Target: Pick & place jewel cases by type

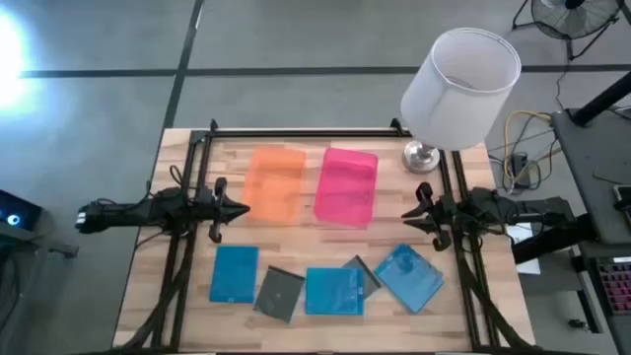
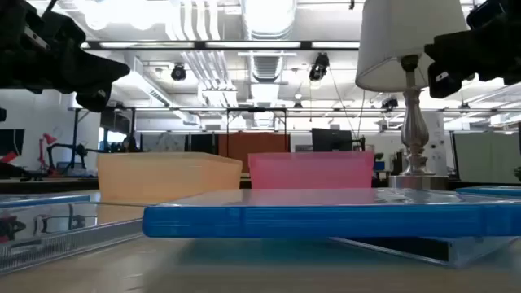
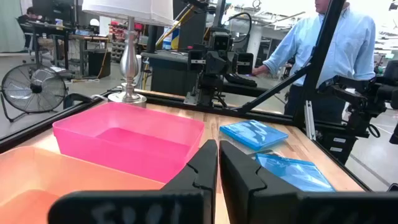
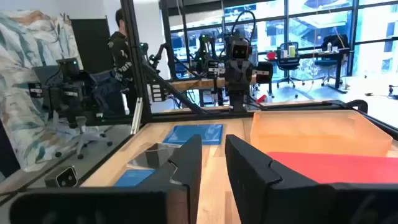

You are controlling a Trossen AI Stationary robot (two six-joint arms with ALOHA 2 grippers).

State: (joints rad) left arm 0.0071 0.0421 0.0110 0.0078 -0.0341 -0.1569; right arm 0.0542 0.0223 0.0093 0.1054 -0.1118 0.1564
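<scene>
Two grippers hover above the table and grasp nothing. The left gripper point(image 1: 240, 208) has its fingers point(image 3: 202, 171) pressed together; it is just beside the orange tray point(image 1: 273, 183), on the side away from the pink tray point(image 1: 347, 185). The right gripper point(image 1: 412, 215) has its fingers point(image 4: 186, 163) a little parted; it is just beside the pink tray, below the lamp point(image 1: 458, 81).

Only the high view shows all five jewel cases point(image 1: 325, 282) in a row nearer the front edge than the trays: three blue, two dark, one dark case partly under blue ones. Only the left wrist view shows a person point(image 3: 329, 46) in a light blue shirt behind the table.

Both trays hold nothing.
</scene>
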